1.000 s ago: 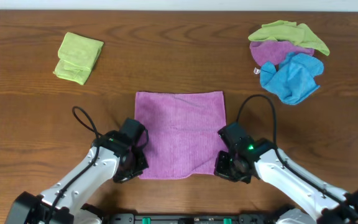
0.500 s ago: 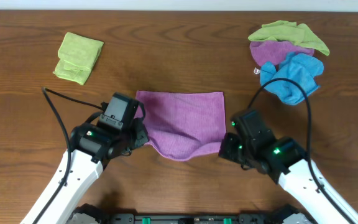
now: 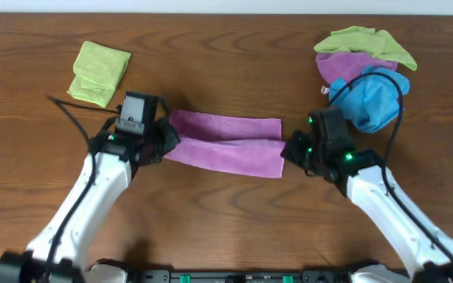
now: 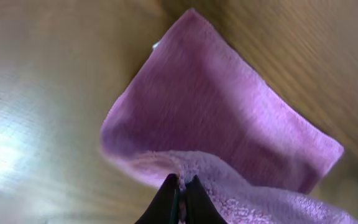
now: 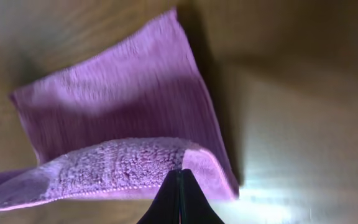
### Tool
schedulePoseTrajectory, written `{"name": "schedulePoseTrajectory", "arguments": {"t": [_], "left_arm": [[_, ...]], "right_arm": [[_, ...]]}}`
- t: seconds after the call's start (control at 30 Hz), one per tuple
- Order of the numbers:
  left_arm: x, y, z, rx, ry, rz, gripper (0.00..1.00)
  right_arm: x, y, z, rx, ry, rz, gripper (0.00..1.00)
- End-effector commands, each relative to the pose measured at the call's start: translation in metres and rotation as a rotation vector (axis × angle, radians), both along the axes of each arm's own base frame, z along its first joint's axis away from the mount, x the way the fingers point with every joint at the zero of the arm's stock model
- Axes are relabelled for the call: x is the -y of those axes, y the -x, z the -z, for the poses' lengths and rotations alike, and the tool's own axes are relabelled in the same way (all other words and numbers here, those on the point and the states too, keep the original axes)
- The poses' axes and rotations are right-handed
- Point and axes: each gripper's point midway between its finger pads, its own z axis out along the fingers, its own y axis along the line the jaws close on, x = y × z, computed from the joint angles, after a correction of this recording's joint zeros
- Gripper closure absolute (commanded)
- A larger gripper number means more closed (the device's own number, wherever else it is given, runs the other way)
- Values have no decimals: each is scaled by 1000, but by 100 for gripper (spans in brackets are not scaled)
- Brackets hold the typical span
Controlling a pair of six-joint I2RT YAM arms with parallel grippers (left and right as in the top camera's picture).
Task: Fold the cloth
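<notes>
The soft, limp-looking purple cloth (image 3: pixel 225 143) is partly lifted off the tabletop (image 3: pixel 226 224) while the left end effector (image 3: pixel 163 140) and right end effector (image 3: pixel 289 149) are each pinching a corner, likely its best hold.

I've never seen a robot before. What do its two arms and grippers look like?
Both the left arm and right arm have slim white links joined by chunky black joints. A thin black cable loops loose beside each. A small green light glows near the right wrist. The left gripper and right gripper are black, with dark fingers tapering to narrow tips.
</notes>
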Motion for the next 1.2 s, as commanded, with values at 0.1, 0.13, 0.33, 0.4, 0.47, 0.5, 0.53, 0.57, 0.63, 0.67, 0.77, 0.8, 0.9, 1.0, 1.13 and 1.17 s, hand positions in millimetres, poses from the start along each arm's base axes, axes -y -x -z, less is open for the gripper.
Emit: {"name": "schedulePoseTrajectory", "arguments": {"t": [0.1,0.13,0.33,0.4,0.47,0.5,0.53,0.57,0.63,0.67,0.77,0.8,0.9,1.0,1.13,1.17], "left_arm": [[8,-27,19,19,18,30,94],[8,-33,19,32,21,28,94],[-15,-67,18,66,30,-48,94],[-20,-78,13,85,49,-51,94],[-19,-85,9,88,79,-40,94],[-16,-86,8,84,95,-23,94],[-13,-84,9,73,103,-2,94],[-11,-79,11,54,104,16,94],[-9,-65,19,-2,86,56,94],[-9,-58,22,-24,75,78,94],[-11,-47,28,-61,49,119,94],[-11,-46,28,-63,47,123,94],[-11,-50,26,-48,48,125,94],[-8,-56,23,-18,60,131,94],[-4,-63,18,20,76,140,94],[-4,-65,17,29,76,140,94]], "right_arm": [[0,-56,-23,104,13,-26,99],[-1,-65,-25,113,18,-36,98],[-15,-101,-23,110,7,-65,98],[-16,-106,-19,102,8,-64,98],[-17,-109,-15,93,9,-66,98],[-17,-107,-14,86,4,-69,99],[-18,-103,-11,66,3,-74,99],[-17,-98,-8,40,3,-77,98],[-14,-82,0,-35,18,-81,99],[-12,-76,2,-54,27,-89,99],[-9,-65,2,-89,46,-100,99],[-8,-63,0,-92,48,-100,99],[-4,-58,-8,-90,63,-94,99],[0,-50,-15,-96,73,-91,98],[4,-34,-20,-132,106,-92,98],[5,-31,-19,-139,124,-92,98]]}}
